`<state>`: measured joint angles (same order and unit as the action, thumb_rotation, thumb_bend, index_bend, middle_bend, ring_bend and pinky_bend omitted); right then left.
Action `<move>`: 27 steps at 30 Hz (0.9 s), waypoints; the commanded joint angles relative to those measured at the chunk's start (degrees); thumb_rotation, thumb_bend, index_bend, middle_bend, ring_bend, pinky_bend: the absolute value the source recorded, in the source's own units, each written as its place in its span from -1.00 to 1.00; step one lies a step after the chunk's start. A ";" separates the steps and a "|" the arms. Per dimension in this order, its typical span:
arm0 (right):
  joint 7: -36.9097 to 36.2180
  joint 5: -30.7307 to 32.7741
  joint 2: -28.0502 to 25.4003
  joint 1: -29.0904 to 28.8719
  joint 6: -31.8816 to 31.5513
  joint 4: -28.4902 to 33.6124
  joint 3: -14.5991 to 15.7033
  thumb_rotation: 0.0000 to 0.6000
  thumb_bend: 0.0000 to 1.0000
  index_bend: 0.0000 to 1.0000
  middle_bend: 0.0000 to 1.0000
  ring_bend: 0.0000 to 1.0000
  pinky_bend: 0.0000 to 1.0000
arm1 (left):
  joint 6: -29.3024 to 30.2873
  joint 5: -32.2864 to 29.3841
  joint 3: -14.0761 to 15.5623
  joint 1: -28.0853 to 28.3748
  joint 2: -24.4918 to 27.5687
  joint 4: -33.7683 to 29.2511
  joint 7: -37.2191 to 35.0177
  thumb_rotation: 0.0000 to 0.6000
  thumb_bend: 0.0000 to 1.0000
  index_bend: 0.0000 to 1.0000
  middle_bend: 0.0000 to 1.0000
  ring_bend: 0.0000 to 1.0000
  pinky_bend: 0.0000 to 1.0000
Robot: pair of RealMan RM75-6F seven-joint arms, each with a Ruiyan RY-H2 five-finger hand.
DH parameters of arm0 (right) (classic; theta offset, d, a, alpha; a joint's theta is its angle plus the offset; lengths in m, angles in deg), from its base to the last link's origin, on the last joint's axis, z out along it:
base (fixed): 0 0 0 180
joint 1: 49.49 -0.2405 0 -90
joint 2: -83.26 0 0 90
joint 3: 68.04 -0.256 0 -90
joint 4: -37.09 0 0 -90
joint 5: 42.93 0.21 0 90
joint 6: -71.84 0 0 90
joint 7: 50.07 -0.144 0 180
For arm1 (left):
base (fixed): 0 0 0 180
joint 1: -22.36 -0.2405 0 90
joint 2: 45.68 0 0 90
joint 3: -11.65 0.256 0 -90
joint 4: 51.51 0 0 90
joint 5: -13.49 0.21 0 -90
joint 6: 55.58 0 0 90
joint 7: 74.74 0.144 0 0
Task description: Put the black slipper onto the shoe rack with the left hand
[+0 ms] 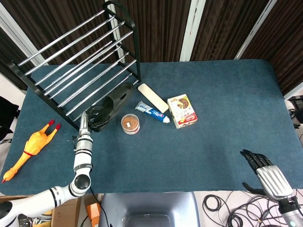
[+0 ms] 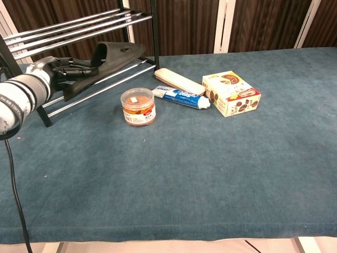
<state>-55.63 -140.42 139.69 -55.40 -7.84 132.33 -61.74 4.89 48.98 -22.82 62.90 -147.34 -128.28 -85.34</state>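
While the left robot hand grips the black slipper, the jar (orange contents) stands lidded.

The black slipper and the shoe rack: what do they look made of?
The black slipper, held by the left hand, looks like matte moulded rubber or foam: dull, one-piece, no seams. The shoe rack looks metal: its rails are shiny and chrome-like, its end frames black, probably painted, though plastic cannot be ruled out.

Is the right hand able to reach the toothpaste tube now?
Probably yes: the right hand is open at the table's near edge, and bare blue cloth lies between it and the toothpaste tube. But it is far off.
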 commanded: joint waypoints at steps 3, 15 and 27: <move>-0.30 -0.14 -0.15 0.00 -0.06 -0.09 0.01 1.00 -0.68 -1.00 -0.85 -0.79 -0.70 | -0.41 -1.20 -1.02 1.69 -1.52 4.12 1.03 1.00 -0.30 -0.19 0.13 0.29 0.63; -1.61 -0.49 -0.77 0.22 -0.74 -0.30 0.13 1.00 -0.68 -1.00 -0.85 -0.79 -0.67 | -0.73 -3.15 -3.54 4.93 -4.16 14.52 2.67 1.00 -0.29 -0.21 0.05 0.23 0.58; -2.40 -0.89 -1.18 0.41 -1.21 -0.45 0.29 1.00 -0.68 -1.00 -0.83 -0.76 -0.63 | 0.14 -0.17 -3.76 7.58 -7.75 25.57 2.80 1.00 -0.28 -0.21 0.01 0.19 0.54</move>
<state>-58.02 -141.30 138.51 -54.99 -9.04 131.88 -61.45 4.82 48.29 -26.52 70.00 -154.51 -103.66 -82.67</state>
